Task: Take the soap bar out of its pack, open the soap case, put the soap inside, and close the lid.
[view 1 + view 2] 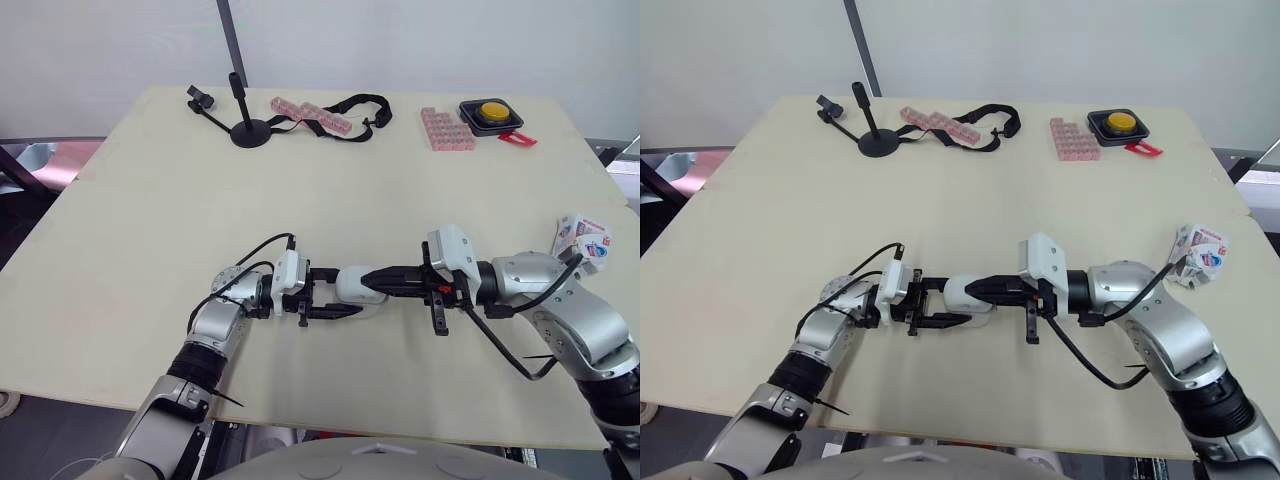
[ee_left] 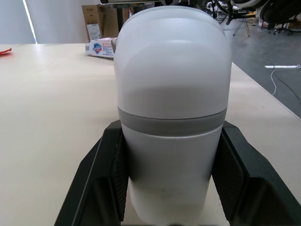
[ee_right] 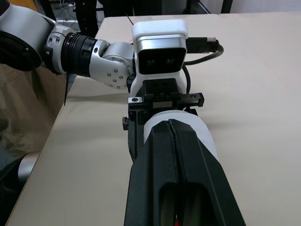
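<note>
Both arms reach inward, left gripper clamped, right gripper pinched tight

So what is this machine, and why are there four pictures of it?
It's a robot with two arms, each ending in a black two-fingered claw. Two pictures come from cameras in its head, looking down at a table. The other two come from a camera on each wrist, looking along that claw. The left claw squeezes a white soap case from both sides, and the right claw reaches its other end. The soap pack lies by the right arm. Along the far edge are a black stand, pink blocks and a yellow button.
</note>
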You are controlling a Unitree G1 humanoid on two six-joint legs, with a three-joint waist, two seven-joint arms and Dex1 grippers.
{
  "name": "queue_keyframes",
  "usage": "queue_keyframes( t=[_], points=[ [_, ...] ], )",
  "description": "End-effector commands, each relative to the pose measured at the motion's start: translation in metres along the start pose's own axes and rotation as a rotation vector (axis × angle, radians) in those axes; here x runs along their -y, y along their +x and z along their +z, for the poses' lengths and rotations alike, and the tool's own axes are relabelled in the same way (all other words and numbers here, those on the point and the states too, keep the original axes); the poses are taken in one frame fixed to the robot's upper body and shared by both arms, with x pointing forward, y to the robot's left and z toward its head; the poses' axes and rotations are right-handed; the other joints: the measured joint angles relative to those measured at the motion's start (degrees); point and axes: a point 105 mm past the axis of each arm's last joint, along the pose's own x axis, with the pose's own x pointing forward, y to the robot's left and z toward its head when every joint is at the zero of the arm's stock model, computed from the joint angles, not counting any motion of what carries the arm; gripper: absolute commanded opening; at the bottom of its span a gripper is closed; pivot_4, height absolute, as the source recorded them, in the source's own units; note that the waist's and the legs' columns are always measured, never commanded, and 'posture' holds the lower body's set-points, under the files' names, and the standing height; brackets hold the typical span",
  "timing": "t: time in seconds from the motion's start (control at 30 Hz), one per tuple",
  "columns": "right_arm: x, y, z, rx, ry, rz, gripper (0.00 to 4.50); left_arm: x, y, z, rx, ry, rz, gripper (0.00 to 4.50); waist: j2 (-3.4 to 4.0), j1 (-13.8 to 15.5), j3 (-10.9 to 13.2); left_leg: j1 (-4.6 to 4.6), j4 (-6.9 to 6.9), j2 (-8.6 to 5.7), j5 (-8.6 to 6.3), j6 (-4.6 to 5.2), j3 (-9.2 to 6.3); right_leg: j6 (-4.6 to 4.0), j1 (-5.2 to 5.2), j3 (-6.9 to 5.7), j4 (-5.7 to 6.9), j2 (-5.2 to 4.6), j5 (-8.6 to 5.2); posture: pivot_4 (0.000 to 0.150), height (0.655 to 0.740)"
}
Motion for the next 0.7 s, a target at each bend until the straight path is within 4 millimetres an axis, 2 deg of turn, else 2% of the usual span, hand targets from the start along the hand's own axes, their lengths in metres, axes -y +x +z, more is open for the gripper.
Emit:
queue_keyframes(
  t=[0.03,0.23,0.3,0.4,0.53,0.7],
  points=[
    [0.0,-0.001,-0.029,-0.13,0.091,-0.02,0.02,0.0,0.002,0.008,0.012,0.04,-0.011,1.88,-0.01,-0.01,-0.02,0.01,-0.01,0.0,0.0,0.0,0.0,0.0,0.03,0.0,-0.01,0.0,0.0,0.15,0.7395],
    [0.002,-0.002,-0.031,-0.126,0.116,-0.037,0.02,0.001,0.001,0.008,0.012,0.039,-0.008,1.88,-0.06,-0.09,-0.24,0.04,-0.03,0.01,0.0,0.0,0.0,0.0,0.15,0.0,-0.04,0.0,0.0,0.15,0.7395],
    [0.006,-0.004,-0.026,-0.087,0.11,-0.058,0.02,0.0,0.0,0.007,0.011,0.033,-0.002,1.88,-0.06,-0.1,-0.26,0.06,-0.03,0.01,0.0,0.0,0.0,0.0,0.19,0.01,-0.04,-0.01,0.0,0.15,0.7395],
    [0.018,-0.017,-0.009,0.018,0.101,-0.122,0.02,-0.002,-0.003,0.007,0.006,0.003,0.019,1.88,-0.1,-0.06,-0.26,0.38,-0.11,0.01,-0.01,-0.01,0.02,0.0,0.31,0.03,-0.09,-0.01,0.0,0.15,0.7395],
    [0.032,-0.043,0.004,0.105,0.031,-0.211,0.02,-0.004,-0.007,0.009,-0.012,-0.05,0.03,1.88,-0.1,0.01,-0.25,0.3,-0.17,-0.01,-0.01,0.0,0.03,-0.01,0.26,0.01,-0.15,-0.03,0.0,0.15,0.7395],
    [0.032,-0.061,-0.002,0.112,-0.025,-0.255,0.02,-0.015,-0.012,0.017,-0.004,-0.248,0.107,1.88,-0.09,0.05,-0.25,-0.11,-0.18,0.0,0.0,-0.01,0.01,-0.01,-0.07,-0.04,-0.02,0.04,-0.01,0.15,0.7395]
  ],
)
